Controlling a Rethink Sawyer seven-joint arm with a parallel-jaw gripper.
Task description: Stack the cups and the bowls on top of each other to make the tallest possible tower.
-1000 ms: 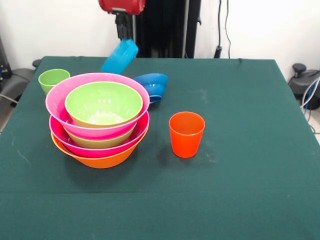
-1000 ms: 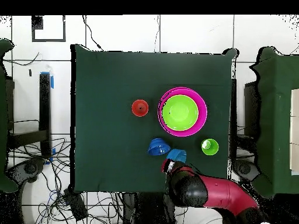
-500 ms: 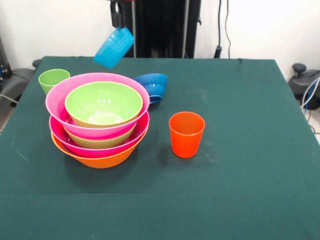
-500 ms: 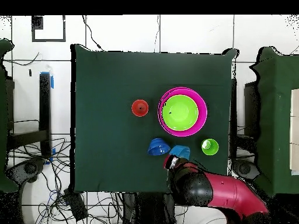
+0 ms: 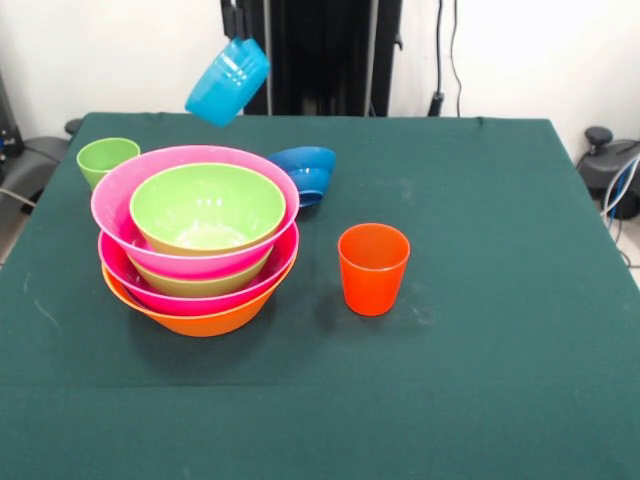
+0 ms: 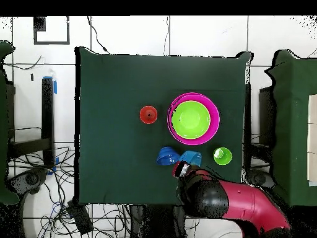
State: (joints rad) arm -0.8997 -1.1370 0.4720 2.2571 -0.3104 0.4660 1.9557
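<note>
A light blue bowl (image 5: 228, 82) hangs tilted in the air behind the tower, its rim pinched by my gripper (image 5: 238, 30), which is shut on it. In the overhead view the light blue bowl (image 6: 192, 157) shows just beyond my gripper (image 6: 182, 170). The tower (image 5: 197, 240) is a nest with an orange bowl (image 5: 195, 318) lowest, then pink and green bowls, and a green bowl (image 6: 191, 119) on top. An orange-red cup (image 5: 373, 268) stands upright to its right. A light green cup (image 5: 106, 158) stands behind the tower on the left. A dark blue bowl (image 5: 305, 172) leans on its side.
The green table (image 5: 480, 330) has open cloth on its right half and along the front. The red arm (image 6: 238, 203) reaches in over the table edge beside the light green cup (image 6: 222, 156). Chairs and cables lie off the table sides.
The light blue bowl has been lifted higher off the table in the gripper and carried a little toward the tower. Everything else stays where it was.
</note>
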